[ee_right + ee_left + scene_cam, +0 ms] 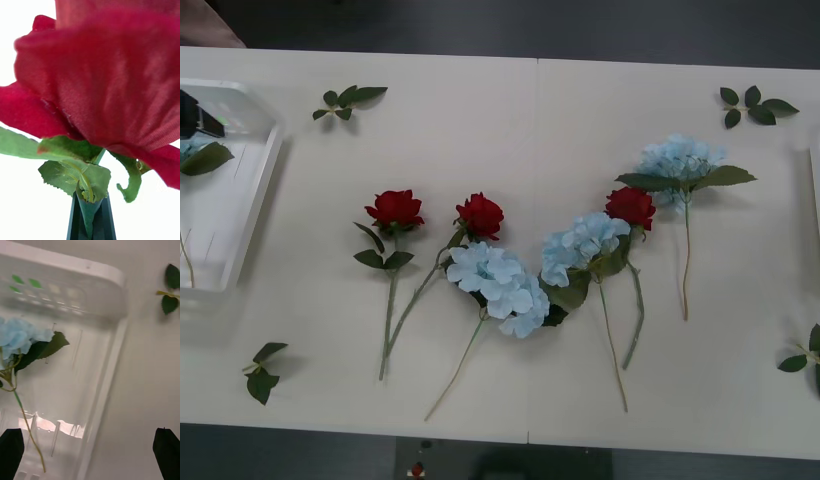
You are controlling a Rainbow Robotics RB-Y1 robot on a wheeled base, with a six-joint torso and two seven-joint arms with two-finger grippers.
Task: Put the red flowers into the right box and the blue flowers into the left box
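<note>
White tabletop (510, 110) holds three red roses (394, 209) and three blue hydrangeas (498, 288). One hydrangea (18, 335) lies in the left box (108, 363) under the spread left gripper (90, 453); the right gripper (90, 219) pinches a rose (108, 75).

Text check | I read no lettering, labels, brands, numbers or signs on anything in my front or wrist views | nothing legible to log
</note>
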